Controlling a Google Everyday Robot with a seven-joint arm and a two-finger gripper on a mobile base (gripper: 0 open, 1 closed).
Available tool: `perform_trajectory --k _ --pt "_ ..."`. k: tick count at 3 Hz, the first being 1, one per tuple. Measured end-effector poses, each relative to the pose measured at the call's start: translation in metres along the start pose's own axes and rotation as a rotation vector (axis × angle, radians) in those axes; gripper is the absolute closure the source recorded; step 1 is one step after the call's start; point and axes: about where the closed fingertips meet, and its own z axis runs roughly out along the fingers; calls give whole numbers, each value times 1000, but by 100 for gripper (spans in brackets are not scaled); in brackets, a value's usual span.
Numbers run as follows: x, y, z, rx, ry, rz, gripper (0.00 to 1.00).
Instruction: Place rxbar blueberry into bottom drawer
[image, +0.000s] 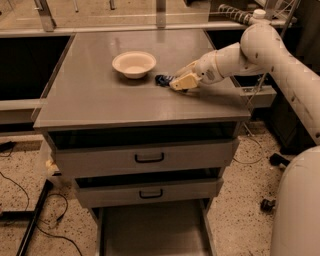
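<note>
**A:** Looking at the cabinet top (95, 102), the rxbar blueberry (162, 79) shows as a small dark blue sliver. It lies flat on the grey surface, and there's a touch of pale marking on the wrapper.

**B:** Only part of it on show, though?

**A:** That's it. Its right-hand end is covered by the gripper (178, 82). The part in view runs roughly left to right across the top, with the free end pointing toward the cream bowl (134, 64).

**B:** How close to that bowl?

**A:** Near it, just off the bowl's right side, but apart. A strip of grey surface sits between them.

**B:** And the gripper itself?

**A:** It's down at the tabletop, meeting the bar at its right end, with the white arm (235, 55) reaching in from the right. I cannot tell whether it has closed on the bar or is merely set against it.

**B:** What about the bottom drawer?

**A:** The bottom drawer (150, 230) is pulled out down at floor level, showing a flat grey floor and thin side walls. It's well below the bar. Between them sit the upper drawer front (100, 161) and the lower drawer front (110, 194), both grey with black handles.
</note>
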Motion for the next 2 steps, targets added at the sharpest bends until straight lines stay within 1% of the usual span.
perform_trajectory --k 1,2 --pt "0 1 0 -1 1 0 100" --pt "-6 5 -6 2 0 -5 100"
